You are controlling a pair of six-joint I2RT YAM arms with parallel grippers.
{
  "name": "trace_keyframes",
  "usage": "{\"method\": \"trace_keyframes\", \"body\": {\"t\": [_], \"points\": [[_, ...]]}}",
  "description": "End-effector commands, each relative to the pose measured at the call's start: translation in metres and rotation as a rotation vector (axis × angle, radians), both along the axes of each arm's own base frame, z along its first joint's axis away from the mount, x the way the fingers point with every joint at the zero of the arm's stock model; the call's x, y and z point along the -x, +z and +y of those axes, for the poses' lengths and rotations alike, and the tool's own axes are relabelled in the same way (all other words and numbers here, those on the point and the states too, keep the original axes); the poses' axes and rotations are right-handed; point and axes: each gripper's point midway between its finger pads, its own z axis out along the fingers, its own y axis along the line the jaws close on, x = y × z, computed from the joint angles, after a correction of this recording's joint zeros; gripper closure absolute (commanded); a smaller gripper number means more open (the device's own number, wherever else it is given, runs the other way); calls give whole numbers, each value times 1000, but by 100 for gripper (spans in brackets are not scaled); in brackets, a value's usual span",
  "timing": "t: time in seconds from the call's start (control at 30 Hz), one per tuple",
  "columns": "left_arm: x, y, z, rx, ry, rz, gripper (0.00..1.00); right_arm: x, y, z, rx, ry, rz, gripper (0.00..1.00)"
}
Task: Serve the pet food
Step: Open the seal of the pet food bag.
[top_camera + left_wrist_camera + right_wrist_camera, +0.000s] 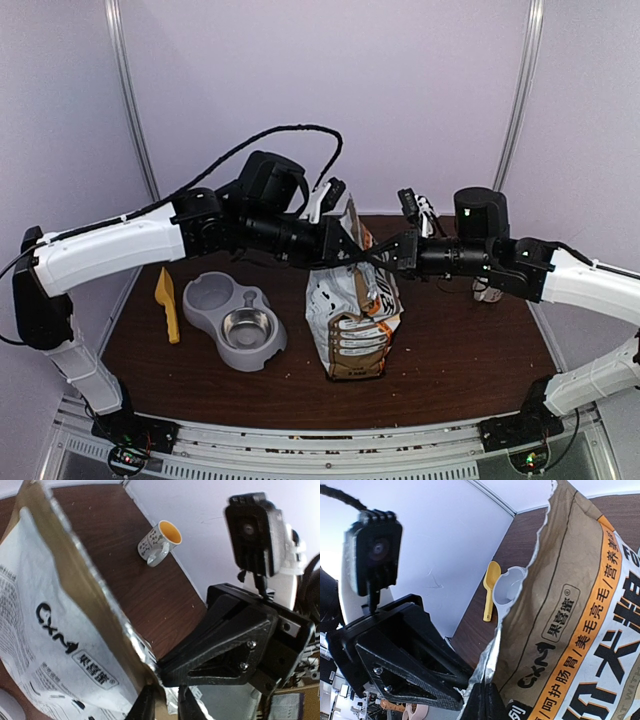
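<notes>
The bag (352, 320) is glossy printed film, crinkly silver foil inside; bench (450, 340) dark wood grain; bowl (247, 327) shiny steel; scoop (167, 305) smooth yellow plastic; right claw (161, 672) matt black plastic.

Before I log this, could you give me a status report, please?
Right gripper shut on bag rim. Left gripper at rim, grip unclear. Kibble unseen; bowl empty.

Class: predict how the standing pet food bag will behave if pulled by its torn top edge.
The bag probably flexes: its foil rim crumples where the right gripper pinches it. Tall on a narrow base, it may tip. Its bulging lower half suggests weight.
</notes>
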Motion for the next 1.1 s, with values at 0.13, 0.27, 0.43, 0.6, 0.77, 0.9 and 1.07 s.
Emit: {"method": "trace_keyframes", "body": {"t": [0.13, 0.27, 0.43, 0.6, 0.77, 0.9, 1.07], "points": [[9, 17, 24, -28, 46, -13, 58, 11, 27, 11, -86, 73, -32, 100], [14, 15, 29, -73, 68, 5, 52, 10, 26, 9, -81, 59, -38, 100], [20, 20, 28, -65, 78, 35, 50, 10, 28, 7, -81, 54, -52, 100], [24, 25, 17, -49, 71, 50, 46, 9, 30, 6, -81, 44, -63, 100], [24, 18, 11, -76, 73, 73, 46, 8, 29, 5, -72, 33, -70, 100], [23, 12, 5, -108, 69, 87, 46, 6, 24, 3, -47, 19, -71, 100], [24, 5, -1, -146, 66, 110, 50, 4, 21, -1, -20, -5, -78, 100]]}}
